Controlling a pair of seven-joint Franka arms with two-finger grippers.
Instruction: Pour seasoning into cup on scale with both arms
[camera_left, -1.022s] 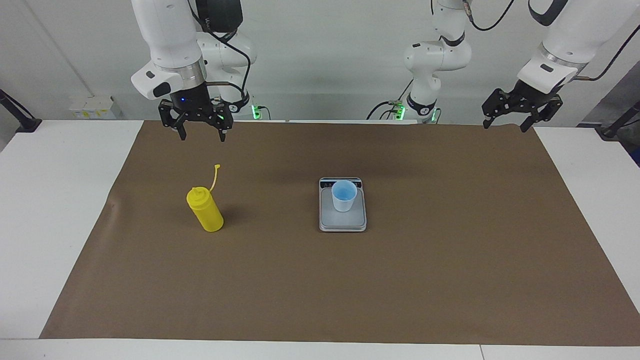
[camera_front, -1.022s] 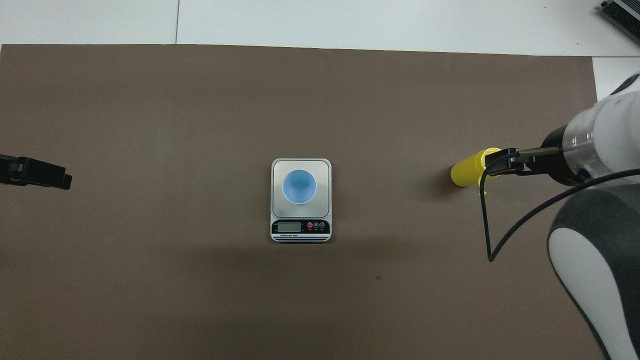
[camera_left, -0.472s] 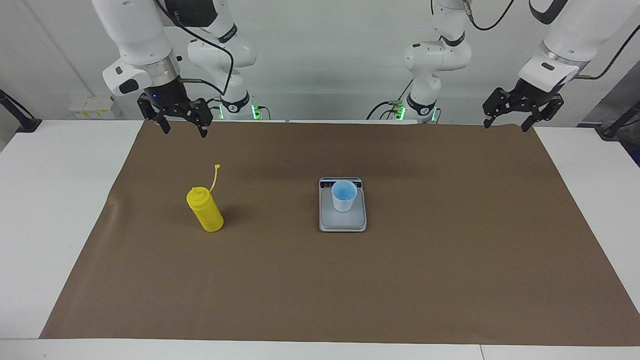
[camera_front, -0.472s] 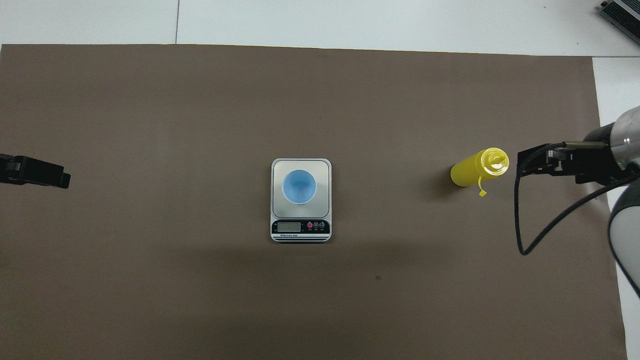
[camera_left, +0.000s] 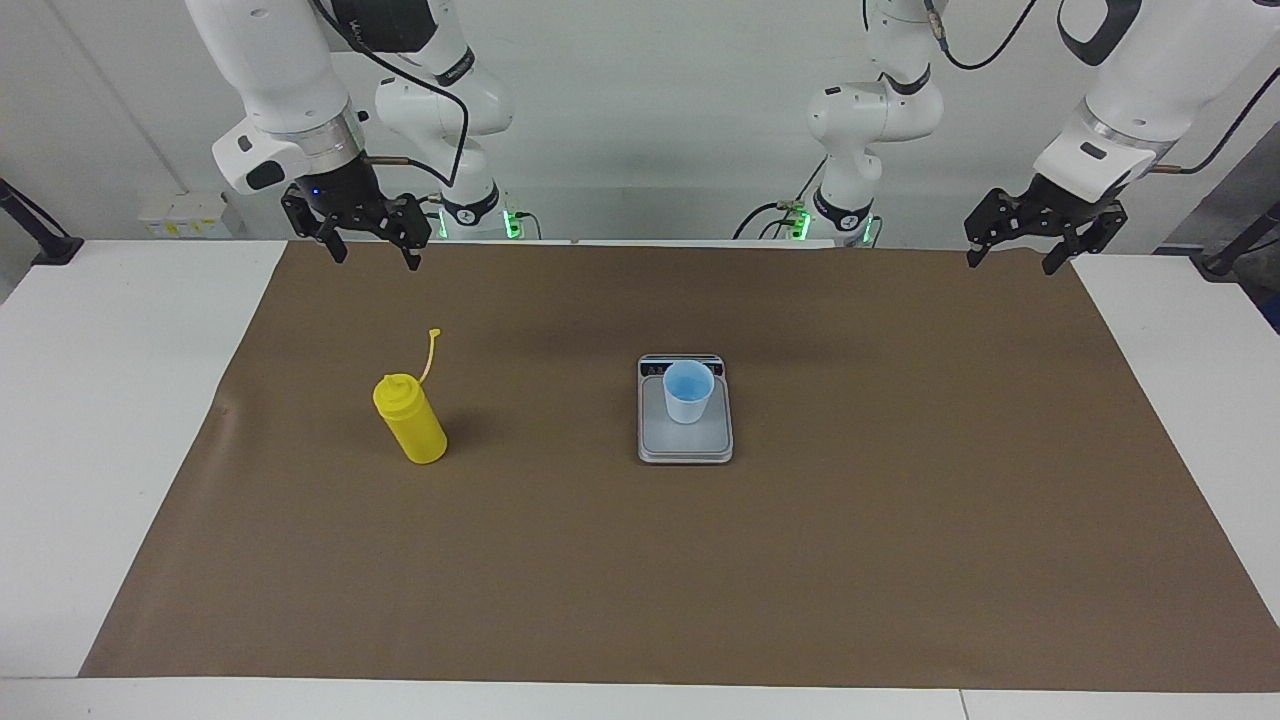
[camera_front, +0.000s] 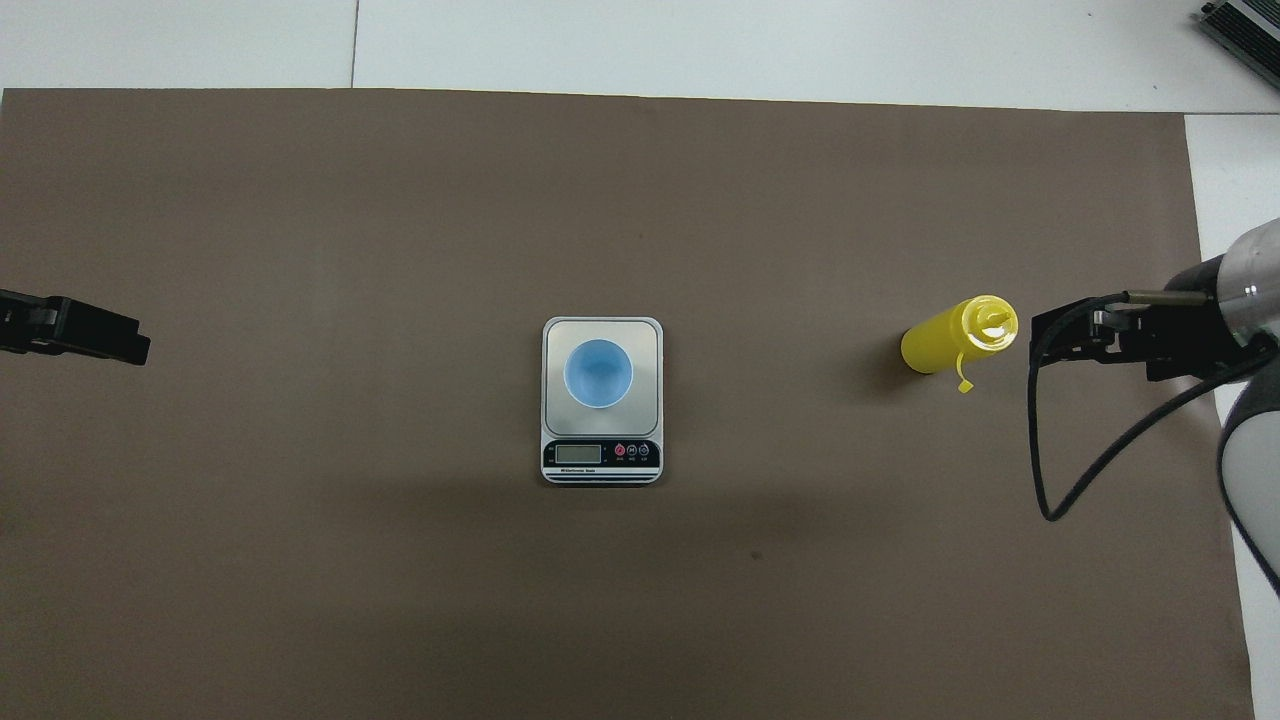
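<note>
The yellow seasoning bottle (camera_left: 410, 419) stands upright on the brown mat toward the right arm's end, its cap strap hanging loose; it also shows in the overhead view (camera_front: 958, 335). The light blue cup (camera_left: 688, 391) stands on the silver scale (camera_left: 685, 440) at the mat's middle, also in the overhead view, cup (camera_front: 598, 373) on scale (camera_front: 602, 330). My right gripper (camera_left: 369, 248) is open and empty, raised above the mat's edge nearest the robots, apart from the bottle. My left gripper (camera_left: 1017, 251) is open and empty, raised at the left arm's end.
A brown mat (camera_left: 640, 560) covers most of the white table (camera_left: 100, 400). The scale's dark display strip (camera_front: 601, 455) faces the robots. A black cable (camera_front: 1040, 440) hangs from the right arm beside the bottle.
The right gripper moved away from above the bottle toward the right arm's end, then held nearly still. The left gripper barely shifted. Bottle, cup and scale have not moved.
</note>
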